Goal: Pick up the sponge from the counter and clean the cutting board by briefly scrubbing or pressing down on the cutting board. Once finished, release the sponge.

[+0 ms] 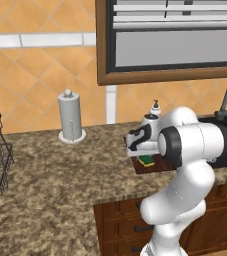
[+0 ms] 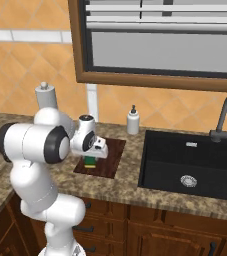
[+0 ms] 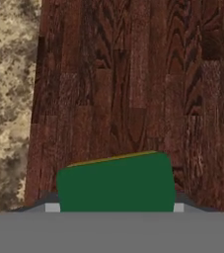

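Gripper [image 3: 114, 210] pinches the sponge [image 3: 116, 184] on the cutting board [image 3: 133, 74]. A soap bottle [image 2: 132, 120] stands behind the board; the black sink [image 2: 195, 167] lies alongside.

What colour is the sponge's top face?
Dark green, over a thin yellow base; the sponge shows best in the hand view.

The sponge [image 3: 116, 183] sits low in the hand view, its dark green top facing the camera and a thin yellow edge along its far side. It lies on the cutting board [image 3: 133, 79], dark reddish-brown wood grain. The claw's two tips flank the sponge's lower corners, closed against it. Speckled counter [image 3: 7, 89] runs down the left edge beside the board
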Controlling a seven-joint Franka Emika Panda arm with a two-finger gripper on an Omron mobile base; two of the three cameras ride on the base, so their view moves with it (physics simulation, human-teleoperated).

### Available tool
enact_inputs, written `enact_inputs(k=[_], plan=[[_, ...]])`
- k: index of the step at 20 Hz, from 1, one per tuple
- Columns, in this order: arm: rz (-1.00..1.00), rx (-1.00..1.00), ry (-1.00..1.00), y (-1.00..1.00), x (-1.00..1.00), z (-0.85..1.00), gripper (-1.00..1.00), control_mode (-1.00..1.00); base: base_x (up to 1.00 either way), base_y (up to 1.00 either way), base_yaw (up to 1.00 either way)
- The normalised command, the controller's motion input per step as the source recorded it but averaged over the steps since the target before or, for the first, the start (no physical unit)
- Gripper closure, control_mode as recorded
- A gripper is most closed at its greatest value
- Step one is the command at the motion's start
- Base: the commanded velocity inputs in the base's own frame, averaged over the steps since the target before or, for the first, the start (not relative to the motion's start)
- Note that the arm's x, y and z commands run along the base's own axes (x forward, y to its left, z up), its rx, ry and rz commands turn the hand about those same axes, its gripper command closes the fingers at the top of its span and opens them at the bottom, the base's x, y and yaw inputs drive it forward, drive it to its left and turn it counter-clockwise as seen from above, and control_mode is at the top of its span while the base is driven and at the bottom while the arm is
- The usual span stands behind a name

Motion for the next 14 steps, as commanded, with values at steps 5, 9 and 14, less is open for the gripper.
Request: enact_inputs(k=[5, 9, 14], plan=[[0.00, 0.00, 0.00, -0.04, 0.29, -0.30, 1.00, -1.00, 0.00, 0.00, 0.00], [0.00, 0.00, 0.00, 0.00, 0.19, -0.54, 1.00, -1.00, 0.00, 0.00, 0.00], [0.00, 0.00, 0.00, -0.03, 0.38, 0.02, 1.00, -1.00, 0.00, 0.00, 0.00]])
